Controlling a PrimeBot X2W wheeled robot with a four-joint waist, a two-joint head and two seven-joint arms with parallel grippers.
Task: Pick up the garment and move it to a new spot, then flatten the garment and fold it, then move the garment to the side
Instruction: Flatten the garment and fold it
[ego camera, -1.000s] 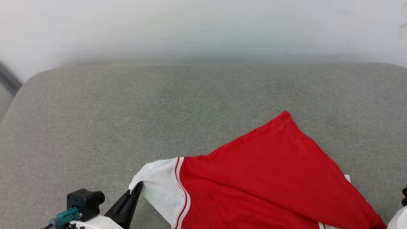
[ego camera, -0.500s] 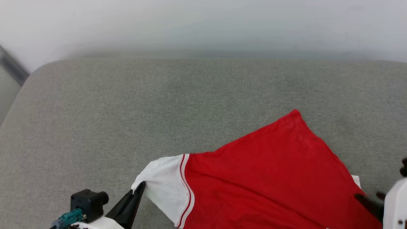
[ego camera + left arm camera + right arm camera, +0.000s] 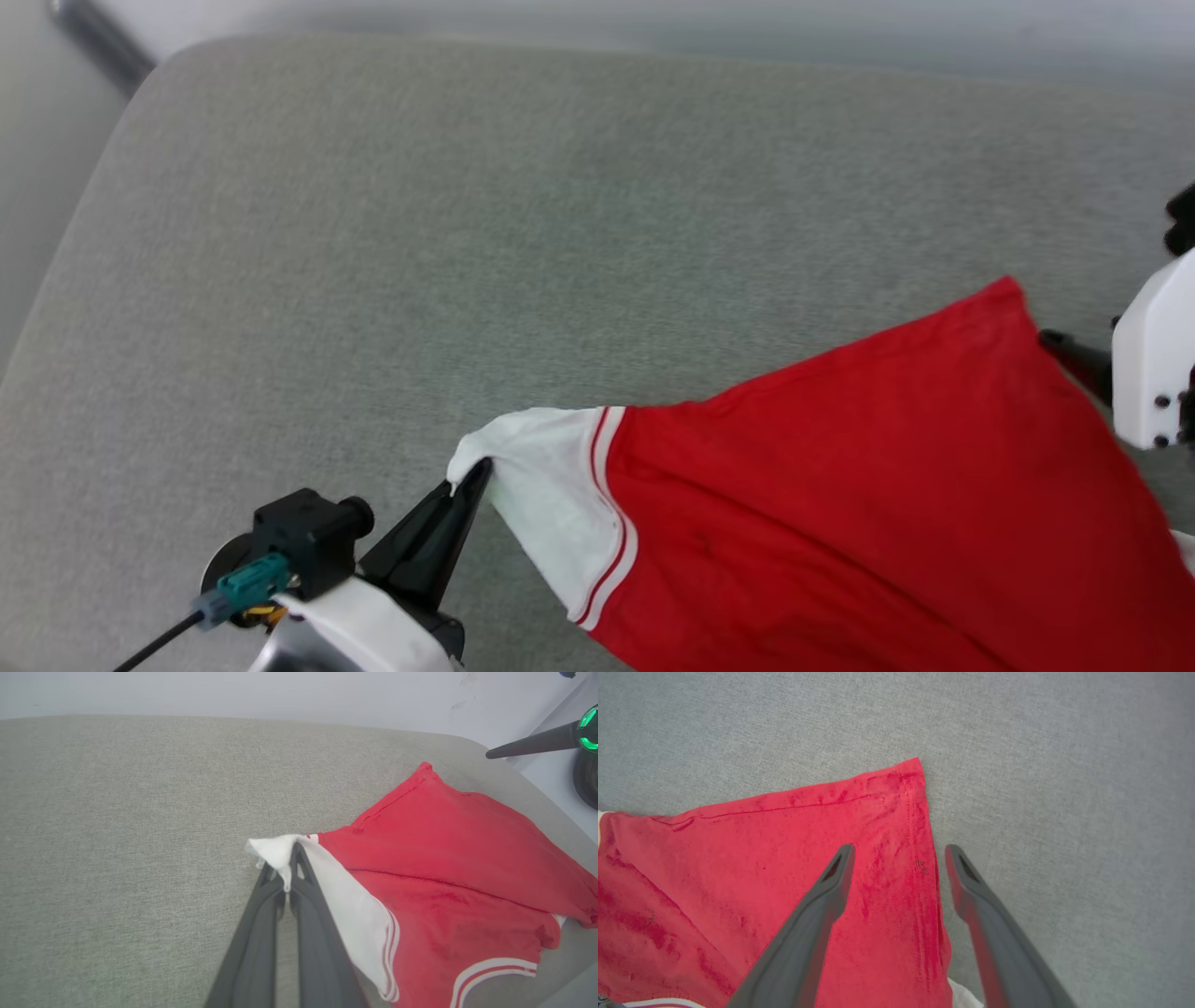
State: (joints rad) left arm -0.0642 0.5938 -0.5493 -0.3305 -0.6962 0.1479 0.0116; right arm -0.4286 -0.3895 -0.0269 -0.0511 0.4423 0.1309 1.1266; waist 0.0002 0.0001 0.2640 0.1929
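- The left hand is clenched on the garment, its two dark fingers pressed together with the tip of the white sleeve pinched between them.
- In the left wrist view a small fold of white cloth pokes out past the fingertips, and the sleeve is drawn to a point there.
- From that grip the garment spreads away to the left hand's right: first the white sleeve, then its red-and-white striped seam, then the broad red body, lying on the grey fabric-covered bench.
- The right hand is released, its fingers spread wide apart.
- One of its fingers stands over the red cloth, the other over the bare bench, so the garment's side edge runs up between them.
- Whether either finger touches the cloth, I cannot tell.
- The garment's pointed red corner lies flat just ahead of the right hand's fingertips.
- Beneath the right hand's fingers a sliver of white cloth shows under the red layer.
- In the left wrist view a second red layer with striped trim lies to the right of the left hand's fingers, under the upper red layer.
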